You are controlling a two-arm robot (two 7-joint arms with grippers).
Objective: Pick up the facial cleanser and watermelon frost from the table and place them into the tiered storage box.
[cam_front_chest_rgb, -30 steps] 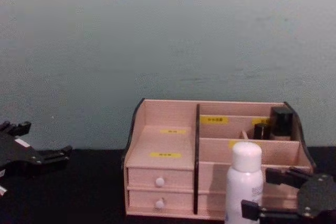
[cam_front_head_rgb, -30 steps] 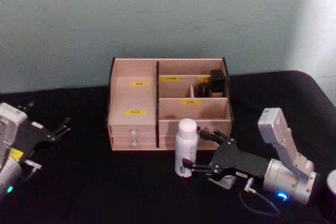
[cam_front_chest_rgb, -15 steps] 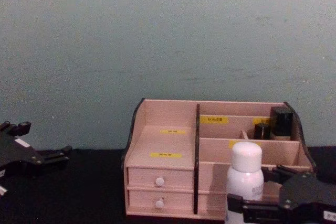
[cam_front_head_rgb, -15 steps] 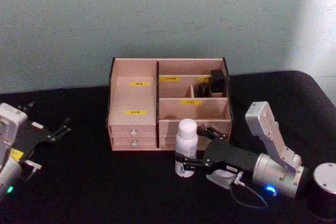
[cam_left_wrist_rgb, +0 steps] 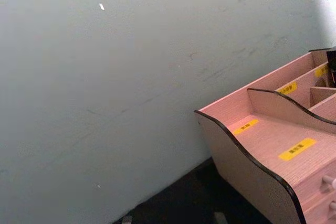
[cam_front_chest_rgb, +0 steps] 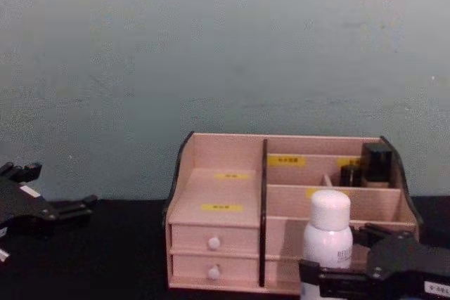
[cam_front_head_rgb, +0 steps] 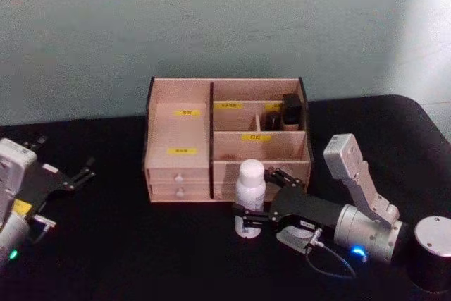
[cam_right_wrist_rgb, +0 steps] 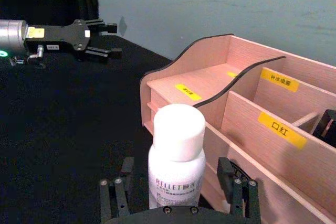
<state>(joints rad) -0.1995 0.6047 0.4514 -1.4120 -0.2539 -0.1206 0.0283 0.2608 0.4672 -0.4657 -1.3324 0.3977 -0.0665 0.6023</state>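
Right pincer (cam_front_head_rgb: 254, 191) straddles white bottle (cam_front_head_rgb: 251, 174) before storage box (cam_front_head_rgb: 180, 132); left pincer (cam_front_head_rgb: 65, 156) parked.

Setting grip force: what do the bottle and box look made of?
The bottle looks like smooth white plastic: even sheen, printed text on its side. The box looks like matte pale wood or wood-look board: visible grain, dark cut edges.

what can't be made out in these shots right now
- White plastic bottle: base hidden behind the right gripper in the right wrist view.
- Dark items in the pale pinkish-wood tiered storage box: too small to identify, head view.
- Box's yellow labels: print too small, chest view.
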